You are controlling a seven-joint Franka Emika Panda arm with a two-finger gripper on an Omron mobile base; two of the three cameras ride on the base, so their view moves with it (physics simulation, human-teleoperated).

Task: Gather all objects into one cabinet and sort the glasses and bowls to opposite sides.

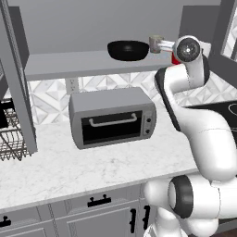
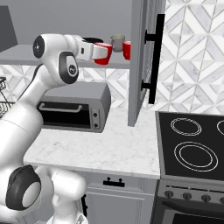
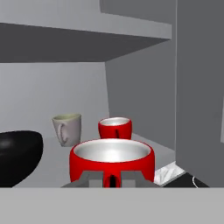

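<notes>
Up on the cabinet shelf (image 1: 69, 65), reading left to right in the hand view, sit the black bowl (image 3: 17, 155), the grey-beige cup (image 3: 68, 128) and 1 red cup (image 3: 115, 127). The gripper (image 3: 111, 177), jaws pinching the handle of the 2nd red cup (image 3: 112, 158), holds it right of the bowl, just short of the far pair. The right base view adds the open door (image 2: 142, 57) beside them.

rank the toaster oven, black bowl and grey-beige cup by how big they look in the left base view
1. toaster oven, largest by far
2. black bowl
3. grey-beige cup, smallest, partly hidden by the arm

The oven stands nearer the camera, which enlarges it somewhat.
</notes>
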